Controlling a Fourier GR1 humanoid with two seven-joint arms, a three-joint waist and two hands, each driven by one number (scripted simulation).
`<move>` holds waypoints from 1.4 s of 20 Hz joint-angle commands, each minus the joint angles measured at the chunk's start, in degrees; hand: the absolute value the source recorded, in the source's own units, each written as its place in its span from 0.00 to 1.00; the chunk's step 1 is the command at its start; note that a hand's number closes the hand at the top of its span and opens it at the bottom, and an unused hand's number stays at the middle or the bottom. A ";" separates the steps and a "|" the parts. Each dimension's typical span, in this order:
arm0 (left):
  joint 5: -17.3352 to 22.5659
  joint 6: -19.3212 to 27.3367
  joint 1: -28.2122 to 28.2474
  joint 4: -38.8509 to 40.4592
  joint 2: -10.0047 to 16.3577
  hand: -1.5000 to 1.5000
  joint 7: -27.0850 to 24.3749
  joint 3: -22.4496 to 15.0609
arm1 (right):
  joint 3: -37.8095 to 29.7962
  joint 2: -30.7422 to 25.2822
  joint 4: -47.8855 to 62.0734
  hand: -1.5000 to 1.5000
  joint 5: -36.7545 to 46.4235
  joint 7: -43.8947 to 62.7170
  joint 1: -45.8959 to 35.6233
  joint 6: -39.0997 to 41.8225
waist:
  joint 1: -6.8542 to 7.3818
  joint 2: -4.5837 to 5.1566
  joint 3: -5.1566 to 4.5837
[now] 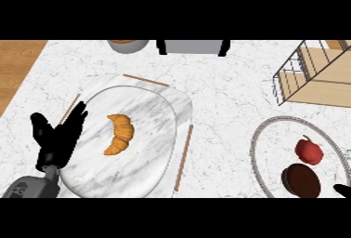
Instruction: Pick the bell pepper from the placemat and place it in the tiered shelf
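Judging the step in hand as the reach toward the bell pepper (309, 151), red, lying on the round placemat (274, 148) at the right, just beside a dark brown disc (302, 180). Only a black tip of the right hand (341, 188) showing at the lower right edge; impossible to tell whether spread or closed. Left hand (58, 135) resting spread at the left, near the croissant (120, 134). Best to descend from above, avoid nudging the disc, curl round the pepper's body, lift clear, then carry toward the tiered shelf (315, 74), close behind the placemat at upper right.
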 commanded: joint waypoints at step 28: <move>-3.16 -1.01 3.70 -0.02 -3.69 0.50 2.72 0.96 | 5.81 23.32 29.99 0.00 26.28 17.22 -29.00 15.35 | -1.62 -0.22 -0.13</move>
